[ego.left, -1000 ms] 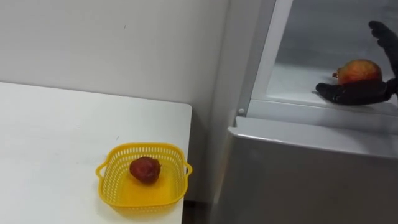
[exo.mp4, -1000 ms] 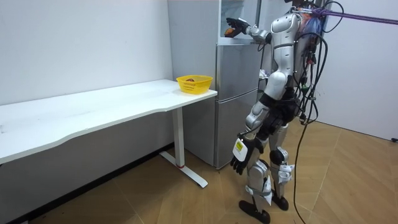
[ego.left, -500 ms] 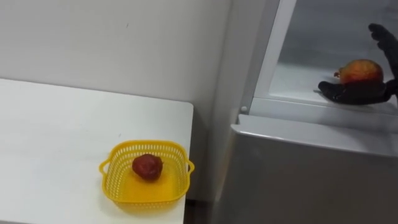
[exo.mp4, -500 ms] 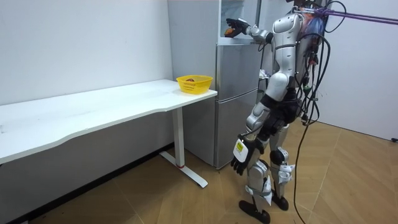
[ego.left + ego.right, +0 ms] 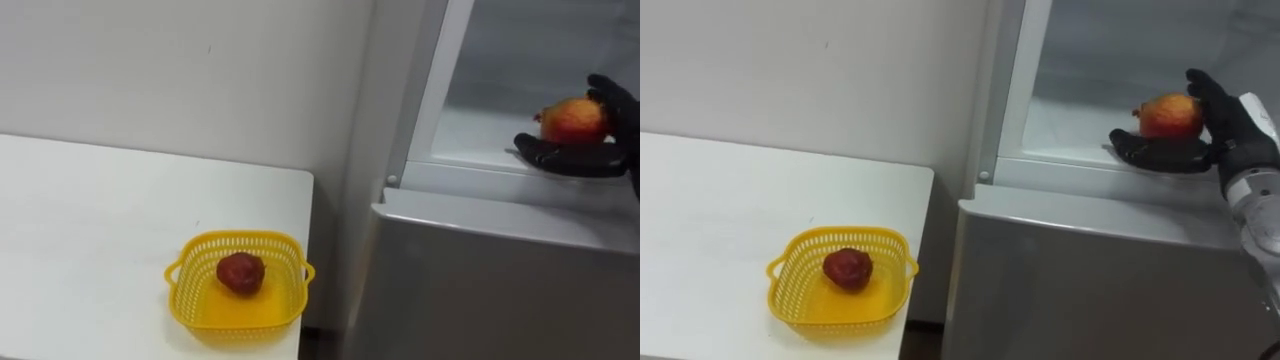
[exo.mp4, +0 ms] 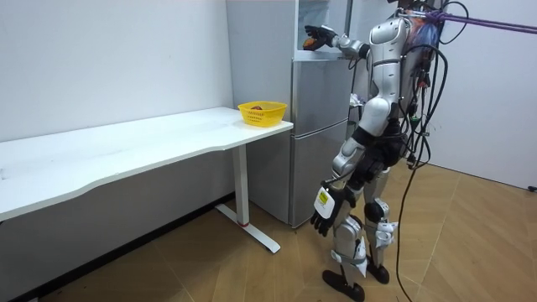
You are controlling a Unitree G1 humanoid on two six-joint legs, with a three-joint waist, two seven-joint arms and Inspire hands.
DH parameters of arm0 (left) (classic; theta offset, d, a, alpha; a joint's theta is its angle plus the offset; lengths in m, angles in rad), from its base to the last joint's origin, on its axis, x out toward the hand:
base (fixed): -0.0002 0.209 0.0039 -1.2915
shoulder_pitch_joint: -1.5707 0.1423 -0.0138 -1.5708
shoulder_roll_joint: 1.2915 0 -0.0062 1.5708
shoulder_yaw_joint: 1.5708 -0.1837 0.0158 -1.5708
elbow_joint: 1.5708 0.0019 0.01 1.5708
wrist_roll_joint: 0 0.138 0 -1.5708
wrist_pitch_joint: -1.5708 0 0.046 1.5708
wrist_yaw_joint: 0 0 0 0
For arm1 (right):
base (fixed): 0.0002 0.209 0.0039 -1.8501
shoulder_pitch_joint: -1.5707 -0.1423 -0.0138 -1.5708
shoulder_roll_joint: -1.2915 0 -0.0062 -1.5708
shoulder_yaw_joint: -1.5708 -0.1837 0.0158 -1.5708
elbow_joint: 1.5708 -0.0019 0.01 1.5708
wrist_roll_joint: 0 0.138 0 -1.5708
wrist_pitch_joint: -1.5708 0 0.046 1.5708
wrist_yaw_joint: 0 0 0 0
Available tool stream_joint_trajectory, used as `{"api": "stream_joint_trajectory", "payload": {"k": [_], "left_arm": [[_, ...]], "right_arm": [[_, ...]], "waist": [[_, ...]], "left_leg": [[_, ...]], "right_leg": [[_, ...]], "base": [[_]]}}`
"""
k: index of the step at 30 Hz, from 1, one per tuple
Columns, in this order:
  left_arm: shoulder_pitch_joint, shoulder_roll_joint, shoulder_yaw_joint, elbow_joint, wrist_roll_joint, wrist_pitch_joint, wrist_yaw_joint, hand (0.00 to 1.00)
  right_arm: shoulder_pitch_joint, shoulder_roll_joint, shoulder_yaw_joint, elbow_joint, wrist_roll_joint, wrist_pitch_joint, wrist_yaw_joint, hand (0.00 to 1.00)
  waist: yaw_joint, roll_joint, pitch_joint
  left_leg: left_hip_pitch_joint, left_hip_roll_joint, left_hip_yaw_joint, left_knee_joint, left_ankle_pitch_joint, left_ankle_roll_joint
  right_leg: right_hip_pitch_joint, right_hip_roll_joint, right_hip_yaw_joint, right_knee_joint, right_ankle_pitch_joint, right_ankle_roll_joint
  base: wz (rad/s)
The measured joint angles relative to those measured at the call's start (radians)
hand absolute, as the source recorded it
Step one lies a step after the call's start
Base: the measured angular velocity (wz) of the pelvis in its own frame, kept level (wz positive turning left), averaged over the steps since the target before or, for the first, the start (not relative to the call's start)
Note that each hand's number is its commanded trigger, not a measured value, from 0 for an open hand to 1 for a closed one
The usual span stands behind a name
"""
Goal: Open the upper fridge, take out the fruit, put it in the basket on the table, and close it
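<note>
Fingers of the right hand (image 5: 1220,120) have curled down around the fruit (image 5: 1168,115) on the fridge shelf (image 5: 1065,130), gripping it; left hand (image 6: 324,220) hangs relaxed.

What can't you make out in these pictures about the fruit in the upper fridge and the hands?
Underside of the fruit: eye views, hidden by the right hand curled round it; whether it is lifted off the shelf is unclear.
Inside of the upper fridge: cut off by the eye views' top edge.
</note>
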Motion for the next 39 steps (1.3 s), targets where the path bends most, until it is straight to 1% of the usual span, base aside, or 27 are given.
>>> {"api": "stream_joint_trajectory", "payload": {"k": [2,5,10,11,12,13,16,19,21,26,29,31,35,39], "left_arm": [[0.003,0.000,0.000,0.000,0.000,0.013,-0.011,0.00],[0.002,0.000,0.001,0.001,0.000,0.022,-0.026,0.00],[0.002,0.000,0.003,0.001,0.000,0.037,-0.039,0.00],[0.002,0.000,0.003,0.001,0.000,0.038,-0.039,0.00],[0.002,0.000,0.004,0.001,-0.002,0.039,-0.040,0.00],[0.002,0.000,0.006,0.001,-0.004,0.041,-0.041,0.00],[0.001,0.000,0.010,0.001,-0.004,0.045,-0.042,0.00],[0.001,0.000,0.010,0.001,-0.004,0.045,-0.043,0.00],[0.001,0.000,0.010,0.001,-0.003,0.045,-0.045,0.00],[0.001,0.000,0.010,0.001,-0.003,0.045,-0.047,0.00],[0.001,0.002,0.010,0.001,-0.001,0.045,-0.046,0.00],[0.001,0.002,0.010,0.001,-0.001,0.045,-0.046,0.00],[-0.002,0.002,0.010,0.001,-0.001,0.045,-0.044,0.00],[-0.003,0.004,0.010,0.009,0.000,0.047,-0.039,0.00]], "right_arm": [[-0.017,0.000,0.000,0.022,0.008,0.012,0.035,0.00],[-0.042,0.000,0.000,0.048,0.009,0.021,0.067,0.00],[-0.054,-0.001,0.000,0.075,0.009,0.023,0.087,0.00],[-0.054,-0.001,0.000,0.075,0.009,0.023,0.089,0.41],[-0.054,-0.001,0.000,0.076,0.009,0.023,0.091,0.54],[-0.058,-0.001,0.000,0.080,0.010,0.023,0.098,1.00],[-0.068,-0.001,0.000,0.089,0.009,0.036,0.109,1.00],[-0.074,-0.002,0.000,0.103,0.009,0.036,0.116,1.00],[-0.075,-0.004,-0.001,0.107,0.009,0.035,0.103,1.00],[-0.075,-0.030,-0.002,0.108,0.008,0.032,0.091,1.00],[-0.076,-0.032,-0.002,0.108,0.008,0.032,0.084,1.00],[-0.076,-0.032,-0.003,0.108,0.008,0.032,0.084,1.00],[-0.078,-0.032,-0.005,0.108,0.008,0.035,0.083,1.00],[-0.086,-0.031,-0.001,0.108,0.005,0.037,0.087,1.00]], "waist": [[-0.001,0.003,-0.0016],[-0.001,0.004,-0.0013],[0.000,0.004,-0.0011],[0.000,0.004,-0.0011],[0.000,0.004,-0.0010],[0.000,0.004,-0.0011],[0.000,0.003,-0.0013],[0.000,0.000,-0.0017],[0.000,-0.002,-0.0010],[0.001,-0.004,0.0001],[0.001,-0.009,0.0034],[0.001,-0.013,0.0043],[0.002,-0.016,0.0025],[0.004,-0.014,0.0040]], "left_leg": [[0.009,0.000,0.000,-0.004,0.000,0.000],[0.010,0.001,0.000,-0.003,0.001,-0.001],[0.019,0.001,0.000,-0.003,0.001,-0.001],[0.019,0.001,0.000,-0.003,0.001,-0.001],[0.019,0.001,0.000,-0.003,0.001,-0.001],[0.020,0.001,0.000,-0.003,0.001,-0.001],[0.020,0.001,0.000,-0.003,0.001,-0.001],[0.020,0.001,0.000,-0.003,0.001,-0.001],[0.020,0.001,0.000,-0.003,0.001,-0.001],[0.021,0.001,0.000,-0.003,0.001,-0.001],[0.022,0.001,0.001,-0.004,0.001,-0.001],[0.022,0.001,0.000,-0.004,0.001,-0.001],[0.022,0.001,0.000,-0.004,0.000,-0.001],[0.023,0.001,-0.001,-0.004,0.000,-0.001]], "right_leg": [[0.007,0.000,-0.001,0.000,0.000,0.000],[0.008,0.001,-0.001,0.000,0.000,0.000],[0.017,0.000,-0.002,0.000,0.000,0.000],[0.018,0.000,-0.002,0.000,0.000,0.000],[0.018,0.000,-0.002,0.000,0.000,0.000],[0.018,0.001,-0.002,0.000,0.000,0.000],[0.018,0.000,-0.002,0.000,0.000,0.000],[0.018,0.000,-0.002,0.000,0.000,0.000],[0.019,0.000,-0.003,0.000,0.000,0.000],[0.019,0.000,-0.003,0.000,0.000,0.000],[0.019,0.001,-0.003,0.000,0.000,0.000],[0.019,0.001,-0.003,0.000,0.000,0.000],[0.019,0.001,-0.003,0.000,0.000,0.000],[0.020,0.001,-0.003,0.000,0.000,0.000]], "base": [[0.00],[0.00],[0.00],[0.00],[0.00],[0.00],[0.00],[0.00],[0.00],[0.00],[0.00],[0.00],[0.00],[0.00]]}}
